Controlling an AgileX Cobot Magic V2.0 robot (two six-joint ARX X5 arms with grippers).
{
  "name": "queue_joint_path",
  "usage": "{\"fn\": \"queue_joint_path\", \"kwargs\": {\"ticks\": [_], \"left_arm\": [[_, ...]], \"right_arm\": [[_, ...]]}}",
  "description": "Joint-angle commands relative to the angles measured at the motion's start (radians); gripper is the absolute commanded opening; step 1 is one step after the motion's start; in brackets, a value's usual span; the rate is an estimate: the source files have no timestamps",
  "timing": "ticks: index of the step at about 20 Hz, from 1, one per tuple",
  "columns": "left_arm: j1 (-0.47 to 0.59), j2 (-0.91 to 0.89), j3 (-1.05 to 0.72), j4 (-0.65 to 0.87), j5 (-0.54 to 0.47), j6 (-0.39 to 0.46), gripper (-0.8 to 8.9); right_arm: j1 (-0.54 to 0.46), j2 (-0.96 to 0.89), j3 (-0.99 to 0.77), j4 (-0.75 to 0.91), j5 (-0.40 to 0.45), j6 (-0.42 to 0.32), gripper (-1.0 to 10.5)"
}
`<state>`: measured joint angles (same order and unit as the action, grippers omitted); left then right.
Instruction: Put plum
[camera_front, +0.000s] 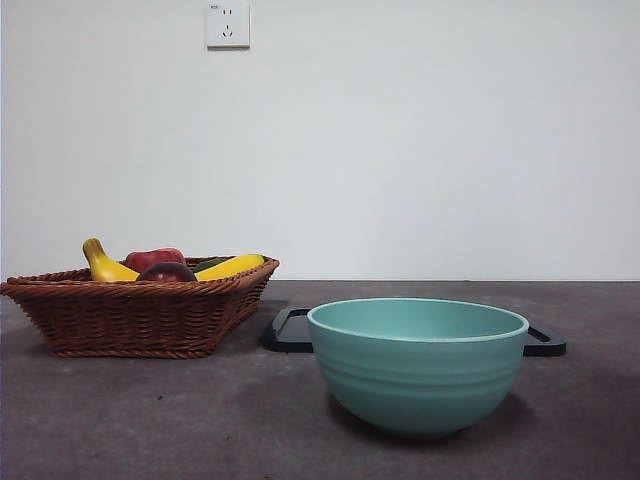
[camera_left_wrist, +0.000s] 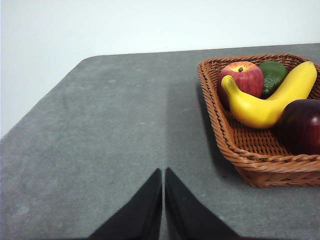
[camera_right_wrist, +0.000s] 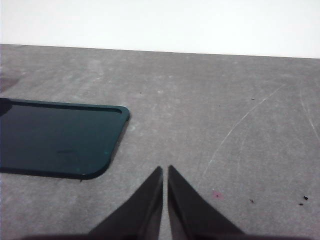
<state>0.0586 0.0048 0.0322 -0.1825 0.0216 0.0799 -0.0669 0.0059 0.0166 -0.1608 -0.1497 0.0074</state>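
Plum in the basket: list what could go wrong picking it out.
The plum lies against the banana and the basket wall, so the fingers may nudge the banana or catch the wicker rim. Its glossy round skin may slip. The left gripper is shut and must open first.

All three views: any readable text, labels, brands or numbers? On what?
None readable in any view.
Wall socket: only slot holes, no lettering legible.
Wicker basket, teal bowl, dark tray, apple, plum: no stickers or print visible.
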Motion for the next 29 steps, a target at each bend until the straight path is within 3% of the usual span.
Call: {"fn": "queue_joint_path", "kwargs": {"ticks": [1, 5, 11, 18, 29], "left_arm": [[0.002, -0.002, -0.021, -0.006, -0.003, -0.008, 0.08], [0.002, -0.002, -0.021, -0.005, -0.003, -0.035, 0.08], [0.002, -0.002, -0.02, -0.005, -0.003, -0.207, 0.08], [0.002, -0.002, -0.02, -0.005, -0.003, -0.388, 0.08], [0.002, -0.001, 0.041, -0.048, 0.063, -0.524, 0.09]], "right_arm": [[-0.002, -0.002, -0.005, 0.003, 0.0, 0.011, 0.1], [-0.002, -0.002, -0.005, 0.004, -0.009, 0.012, 0.1], [-0.002, -0.002, -0.005, 0.001, -0.016, 0.143, 0.1], [-0.002, -0.002, -0.005, -0.005, -0.014, 0.222, 0.1], [-0.002, -0.002, 0.03, -0.013, -0.045, 0.342, 0.1]]}}
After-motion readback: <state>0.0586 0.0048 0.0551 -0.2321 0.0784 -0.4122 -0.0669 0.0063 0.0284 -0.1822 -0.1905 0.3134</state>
